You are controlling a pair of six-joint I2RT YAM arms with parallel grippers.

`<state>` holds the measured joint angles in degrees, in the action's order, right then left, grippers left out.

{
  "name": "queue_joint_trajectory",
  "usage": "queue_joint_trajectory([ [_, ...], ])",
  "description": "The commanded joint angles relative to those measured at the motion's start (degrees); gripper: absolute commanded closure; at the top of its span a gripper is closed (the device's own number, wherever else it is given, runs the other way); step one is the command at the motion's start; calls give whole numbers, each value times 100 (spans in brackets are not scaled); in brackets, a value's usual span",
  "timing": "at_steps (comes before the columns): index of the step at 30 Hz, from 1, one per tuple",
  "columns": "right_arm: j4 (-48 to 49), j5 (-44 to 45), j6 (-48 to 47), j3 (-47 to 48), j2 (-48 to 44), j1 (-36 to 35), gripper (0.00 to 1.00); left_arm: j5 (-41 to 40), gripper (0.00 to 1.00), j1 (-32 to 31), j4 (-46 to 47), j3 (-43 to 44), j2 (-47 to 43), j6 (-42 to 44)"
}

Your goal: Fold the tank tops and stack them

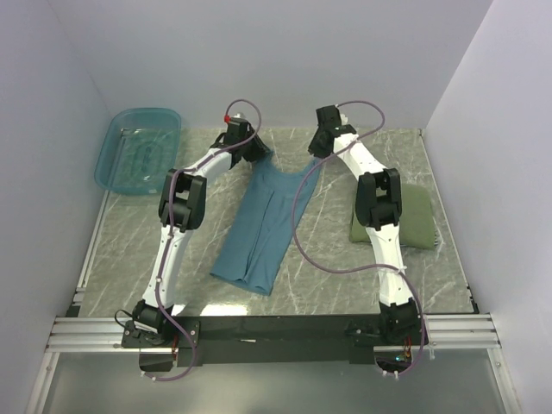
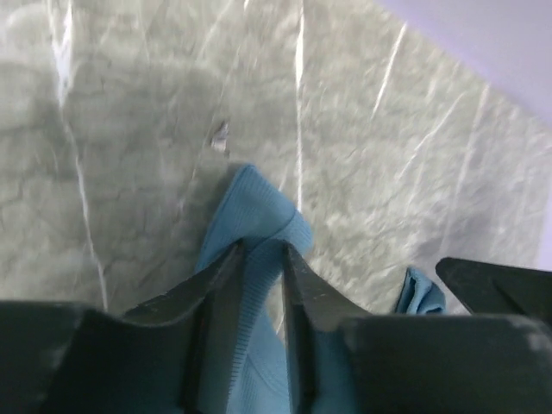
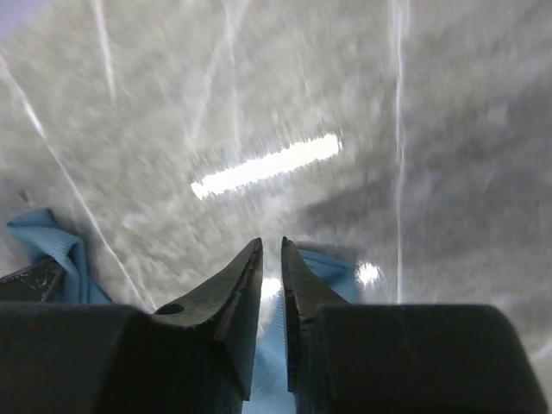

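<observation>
Teal tank top (image 1: 259, 226) lies flat on your table (image 1: 129, 250); left claw (image 2: 263, 248) and right claw (image 3: 271, 243) straddle its straps, narrowly parted, grip unclear

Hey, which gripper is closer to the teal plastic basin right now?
Left. The left gripper is at one strap of the blue tank top, just right of the basin; the right gripper is at the other strap, farther right.
</observation>
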<state>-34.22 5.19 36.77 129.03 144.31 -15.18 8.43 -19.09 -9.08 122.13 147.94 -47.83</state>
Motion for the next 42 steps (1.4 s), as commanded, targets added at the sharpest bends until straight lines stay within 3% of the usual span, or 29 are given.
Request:
queue_joint_trajectory([
  [1,53,-342,-258,500,89,252,75,45,63,116,484,74,253,-304],
  [3,265,-501,-302,404,1,296,72,264,57,160,828,127,297,-402],
  [8,794,-449,-565,306,-280,419,53,502,45,257,1724,233,18,-332],
  [12,732,-230,-619,88,-1024,437,49,433,34,362,2295,-870,-1045,-183],
  [14,741,-124,-514,-602,-1474,402,49,283,33,406,2149,-1225,-1729,-121],
  [16,785,104,-469,-1263,-2247,209,49,-296,35,415,1290,-1699,-2197,-173],
  [17,802,218,-452,-2032,-2519,113,49,-472,37,424,1025,-1944,-2721,-278],
  [22,1276,605,-127,-4664,-4611,-948,50,-1402,55,398,-642,-4202,-4472,-920],
  [26,1497,633,426,-6754,-6077,-1811,51,-1845,57,336,-1438,-5793,-6166,-1026],
  [29,1584,711,944,-7713,-6843,-2541,52,-1976,56,187,-1878,-6752,-7012,-1000],
  [32,1576,904,1472,-8183,-7162,-3400,52,-1977,54,81,-1922,-7831,-7708,-974],
  [38,1549,1150,2474,-8473,-6900,-4729,50,-1897,46,-16,-1922,-8853,-8623,-1070],
  [42,1820,1291,3080,-8535,-6574,-5204,49,-1591,45,-42,-1564,-9206,-8966,-1070],
])
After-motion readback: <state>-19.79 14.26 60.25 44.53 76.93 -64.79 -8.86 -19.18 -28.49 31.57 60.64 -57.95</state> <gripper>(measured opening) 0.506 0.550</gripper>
